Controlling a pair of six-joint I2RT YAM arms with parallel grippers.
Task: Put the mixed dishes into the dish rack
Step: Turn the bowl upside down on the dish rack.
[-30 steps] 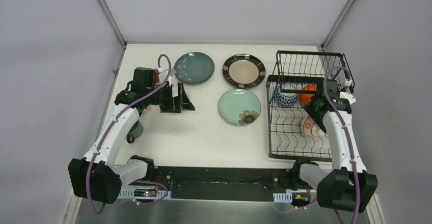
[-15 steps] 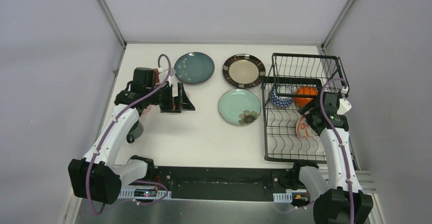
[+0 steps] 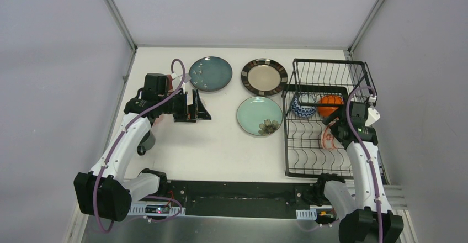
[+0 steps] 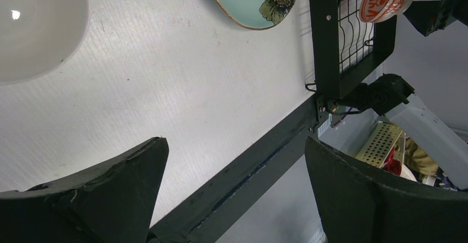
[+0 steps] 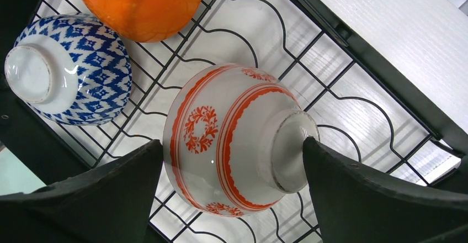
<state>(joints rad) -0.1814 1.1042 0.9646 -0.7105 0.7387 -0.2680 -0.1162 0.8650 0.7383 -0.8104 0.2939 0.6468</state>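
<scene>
The black wire dish rack point(image 3: 287, 143) stands at the right of the table. In its lower tray a red-patterned bowl point(image 5: 221, 143) lies on its side on the wires. My right gripper point(image 5: 233, 141) is open, a finger on either side of that bowl, the right fingertip at its foot. A blue-patterned bowl point(image 5: 72, 72) and an orange bowl point(image 5: 143, 3) sit farther back in the rack. On the table lie the dark teal plate point(image 3: 210, 74), the dark-rimmed beige plate point(image 3: 264, 77) and the mint flower plate point(image 3: 259, 115). My left gripper point(image 4: 234, 141) hangs open and empty at the left.
A white bowl point(image 4: 33, 27) sits on the table below the left gripper. A dark cup point(image 3: 146, 141) stands under the left arm near the table's left edge. The raised basket tier point(image 3: 331, 74) rises at the back of the rack.
My right gripper's jaws have widened around the red-patterned bowl and the arm has drawn back a little. The rack has shifted slightly left. The left arm has not moved.
</scene>
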